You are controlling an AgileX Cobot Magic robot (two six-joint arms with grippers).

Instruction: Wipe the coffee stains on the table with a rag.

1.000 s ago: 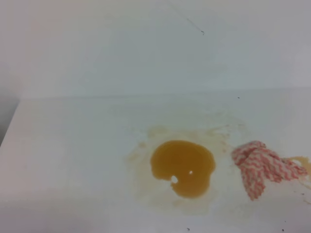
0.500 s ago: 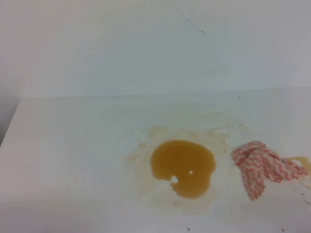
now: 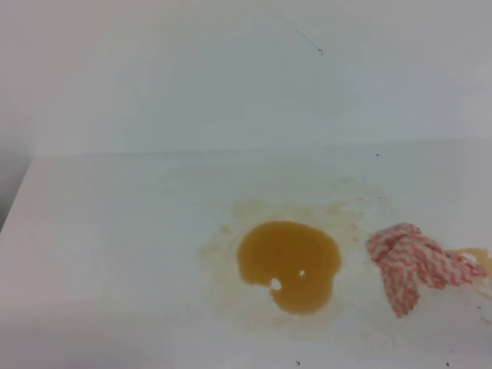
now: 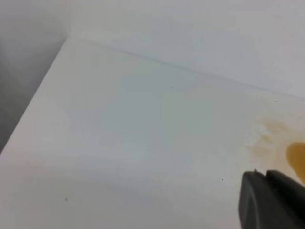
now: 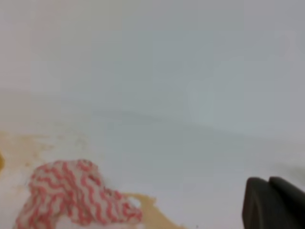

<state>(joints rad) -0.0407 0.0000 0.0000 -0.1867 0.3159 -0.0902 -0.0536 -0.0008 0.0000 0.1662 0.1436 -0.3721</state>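
Our right gripper point(image 5: 274, 202) shows only as dark fingertips at the lower right corner of its wrist view, jaws pressed together, holding nothing. Our left gripper point(image 4: 271, 200) also shows as a dark tip at the lower right of its wrist view; the two parts look closed up, but we cannot tell for sure.

The rag point(image 5: 71, 195) lies bunched on the table point(image 3: 115, 246), left of and farther than our right fingertips, well apart from them. In the high view the rag point(image 3: 411, 265) sits just right of the coffee stains point(image 3: 288, 265), with a small tan patch at its right edge. Pale smears ring the amber blotch.

Step in hand, as we judge it: pick up the rag. To do it well we should spread the right jaws first, come down over the thickest bunched part, pinch firmly, then drag left across the blotch and the pale ring. Risk: a thin pinch slips off.
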